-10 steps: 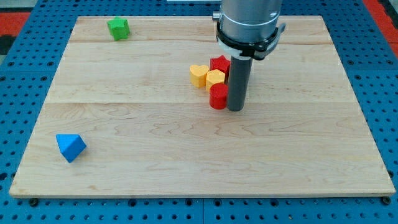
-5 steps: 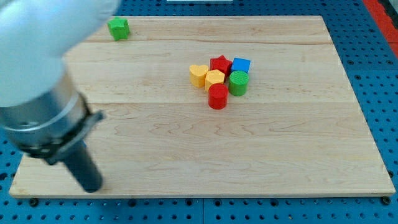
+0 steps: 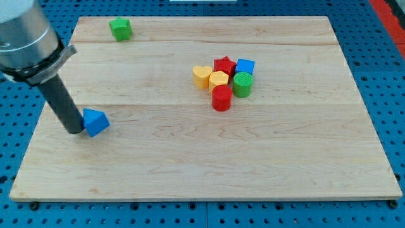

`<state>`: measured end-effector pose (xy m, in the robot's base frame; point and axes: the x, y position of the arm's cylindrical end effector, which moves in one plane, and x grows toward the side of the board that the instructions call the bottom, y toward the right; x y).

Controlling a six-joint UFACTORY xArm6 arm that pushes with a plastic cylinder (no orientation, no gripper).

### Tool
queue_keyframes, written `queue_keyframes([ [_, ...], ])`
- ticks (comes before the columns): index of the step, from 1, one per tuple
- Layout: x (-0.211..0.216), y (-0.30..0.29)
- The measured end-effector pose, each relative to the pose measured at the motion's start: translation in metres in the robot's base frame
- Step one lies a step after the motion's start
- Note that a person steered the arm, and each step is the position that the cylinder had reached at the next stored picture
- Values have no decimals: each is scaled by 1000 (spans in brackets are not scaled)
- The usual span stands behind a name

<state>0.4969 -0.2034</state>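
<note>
Smooth dark rod, jawless, sets my tip (image 3: 74,130) against blue triangular block (image 3: 95,121) on pale wood-grain board (image 3: 190,164).

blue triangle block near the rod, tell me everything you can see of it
The blue triangle is a small, solid-looking wedge-shaped block in plain bright blue, with a lighter top face and darker sides. It lies flat on the wooden board, toward the view's left, far from the cluster of blocks in the middle. My tip sits right against its left side, apparently touching it. No other block touches it.
</note>
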Motion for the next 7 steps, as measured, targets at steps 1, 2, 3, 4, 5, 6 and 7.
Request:
queue_keyframes([
  [1, 0, 44],
  [2, -5, 65],
  [3, -14, 65],
  [4, -19, 64],
  [5, -19, 80],
  [6, -31, 99],
  [7, -52, 102],
])
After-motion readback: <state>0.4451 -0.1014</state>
